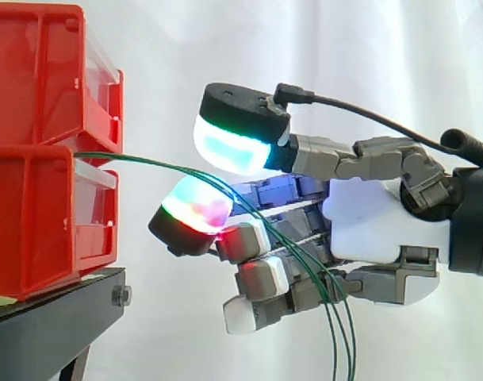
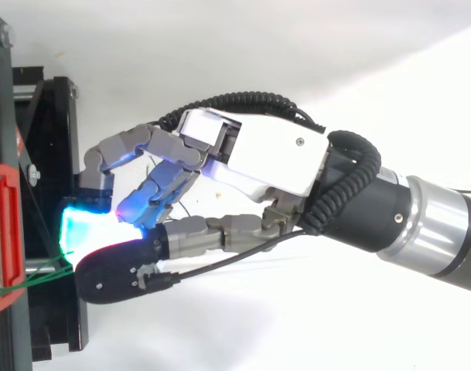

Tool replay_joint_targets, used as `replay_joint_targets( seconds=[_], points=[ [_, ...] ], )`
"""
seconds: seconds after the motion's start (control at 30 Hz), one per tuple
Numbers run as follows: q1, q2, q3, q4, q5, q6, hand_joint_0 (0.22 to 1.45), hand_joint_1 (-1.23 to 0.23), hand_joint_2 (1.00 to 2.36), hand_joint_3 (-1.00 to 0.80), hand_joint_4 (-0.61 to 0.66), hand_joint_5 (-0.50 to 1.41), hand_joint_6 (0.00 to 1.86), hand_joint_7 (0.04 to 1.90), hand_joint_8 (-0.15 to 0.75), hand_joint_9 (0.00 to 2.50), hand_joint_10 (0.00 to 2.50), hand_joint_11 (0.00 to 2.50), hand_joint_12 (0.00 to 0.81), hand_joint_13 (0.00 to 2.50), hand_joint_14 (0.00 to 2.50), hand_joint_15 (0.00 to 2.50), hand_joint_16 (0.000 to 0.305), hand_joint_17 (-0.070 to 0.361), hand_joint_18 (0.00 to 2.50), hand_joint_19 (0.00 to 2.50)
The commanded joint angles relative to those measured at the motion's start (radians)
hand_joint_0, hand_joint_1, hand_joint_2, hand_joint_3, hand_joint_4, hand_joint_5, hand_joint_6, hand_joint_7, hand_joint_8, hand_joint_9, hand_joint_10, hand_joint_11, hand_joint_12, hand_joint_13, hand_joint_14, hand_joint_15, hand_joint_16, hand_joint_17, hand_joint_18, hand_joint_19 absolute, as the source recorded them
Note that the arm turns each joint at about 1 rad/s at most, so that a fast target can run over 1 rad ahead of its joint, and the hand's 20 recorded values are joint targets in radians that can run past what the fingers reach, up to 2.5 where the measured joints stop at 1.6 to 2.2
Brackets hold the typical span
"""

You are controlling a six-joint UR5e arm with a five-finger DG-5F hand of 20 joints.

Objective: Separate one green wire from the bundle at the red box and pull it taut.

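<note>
Thin green wires [image 1: 146, 161] leave the gap between the two stacked red bins [image 1: 35, 222], arc to the right and hang slack past the hand's lower fingers. My hand [image 1: 384, 222] reaches in from the right, just short of the bins. Its thumb pad [image 1: 229, 147] glows cyan above the wires, and a finger pad [image 1: 195, 205] glows red and green just below them, leaving a narrow gap. The wires run through that gap unpinched. The lower fingers are curled with the wires crossing in front of them. From above, the hand [image 2: 250, 154] points left at the red bin [image 2: 3, 232], where a green wire [image 2: 26, 282] shows.
The bins rest on a black stand [image 1: 51, 325] whose frame [image 2: 46, 139] sits close to the fingertips. A white curtain hangs behind, and open space lies to the right of the stand and under the hand.
</note>
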Motion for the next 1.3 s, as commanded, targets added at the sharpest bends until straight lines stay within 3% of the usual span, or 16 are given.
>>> replay_joint_targets(
  seconds=[0.0, 0.57, 0.73, 0.9, 0.97, 1.1, 1.27],
  points=[
    [-0.001, 0.005, -0.001, -0.007, -0.001, 0.0, 0.6, -0.69, 1.02, -0.29, 0.16, -0.2, 0.88, 1.07, 0.337, 1.09, 0.01, 1.26, 0.393, 1.2, 0.02, 0.97, 0.054, 0.122, 0.94, 0.49],
    [0.001, 0.03, 0.001, -0.054, 0.001, -0.006, 0.59, -0.7, 1.03, -0.11, 0.06, -0.19, 0.92, 1.07, 0.338, 1.09, 0.01, 1.28, 0.395, 1.16, 0.02, 0.92, 0.053, 0.12, 0.93, 0.48],
    [0.001, 0.03, 0.001, -0.056, -0.001, -0.006, 0.59, -0.72, 1.02, -0.01, -0.02, -0.17, 0.92, 1.14, 0.333, 1.09, 0.01, 1.21, 0.398, 1.04, 0.02, 0.75, 0.055, 0.124, 0.94, 0.46],
    [0.005, 0.03, 0.001, -0.056, 0.001, -0.009, 0.6, -0.75, 1.02, 0.03, -0.13, -0.16, 0.91, 1.17, 0.297, 1.02, 0.01, 0.9, 0.374, 0.82, 0.01, 0.46, 0.055, 0.123, 0.9, 0.43],
    [0.005, 0.03, 0.001, -0.056, 0.001, -0.009, 0.6, -0.75, 1.02, 0.02, -0.1, -0.16, 0.91, 1.15, 0.295, 1.01, 0.01, 0.87, 0.369, 0.81, 0.01, 0.46, 0.055, 0.123, 0.9, 0.43],
    [0.007, 0.03, 0.001, -0.056, 0.001, -0.011, 0.58, -0.71, 1.02, -0.2, 0.11, -0.17, 0.88, 1.13, 0.309, 0.97, 0.02, 0.88, 0.365, 0.81, 0.02, 0.49, 0.052, 0.117, 0.86, 0.47],
    [0.007, 0.03, -0.001, -0.056, 0.001, -0.011, 0.56, -0.67, 1.01, -0.36, 0.14, -0.17, 0.87, 1.11, 0.321, 0.98, 0.02, 0.88, 0.374, 0.83, 0.02, 0.51, 0.053, 0.12, 0.86, 0.47]
  ],
)
